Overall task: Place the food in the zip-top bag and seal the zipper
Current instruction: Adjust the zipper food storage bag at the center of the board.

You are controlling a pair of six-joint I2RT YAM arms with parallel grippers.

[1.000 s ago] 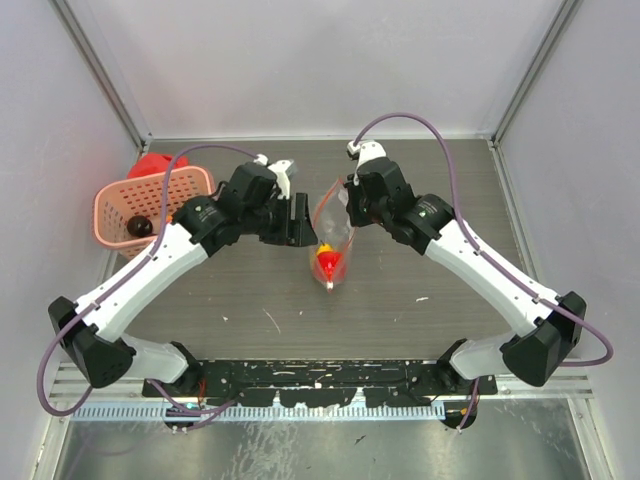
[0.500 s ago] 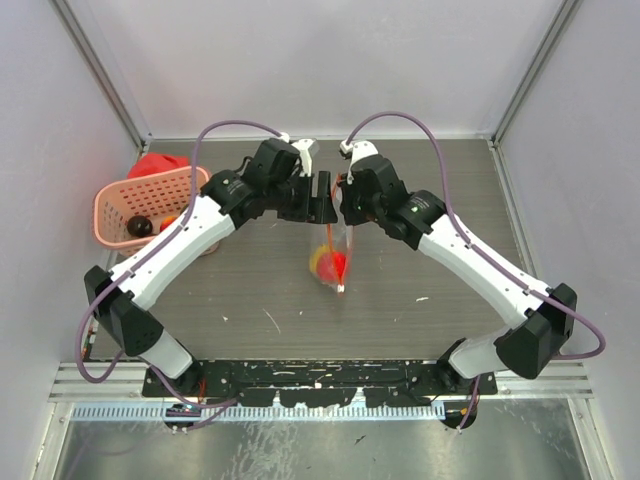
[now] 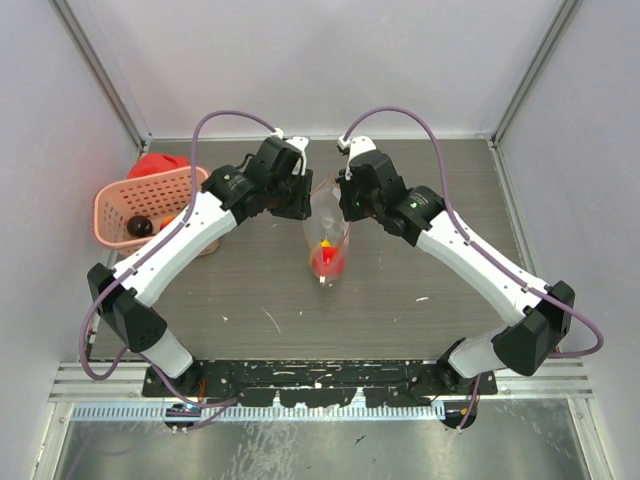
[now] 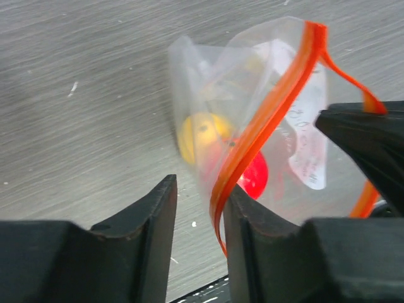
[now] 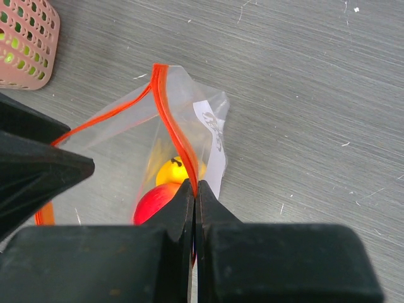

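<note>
Pinching the zipper (image 5: 165, 107) at the mouth of the bag (image 5: 126, 145) is the right claw (image 5: 194, 189); the left claw (image 4: 202, 189), spread, sits at that mouth; food (image 5: 173, 172) lies inside.

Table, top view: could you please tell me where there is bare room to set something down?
Bare: the near middle between the left arm and right arm, in front of the bag; the far right corner beyond the right arm. Crowded: around the bag at the far middle, and by the basket, far left.

I can read nothing. The white paper label (image 4: 307, 151) on the clear crinkly plastic bag (image 4: 202, 82), toward three o'clock in my left wrist view, carries dark print too blurred to read.
</note>
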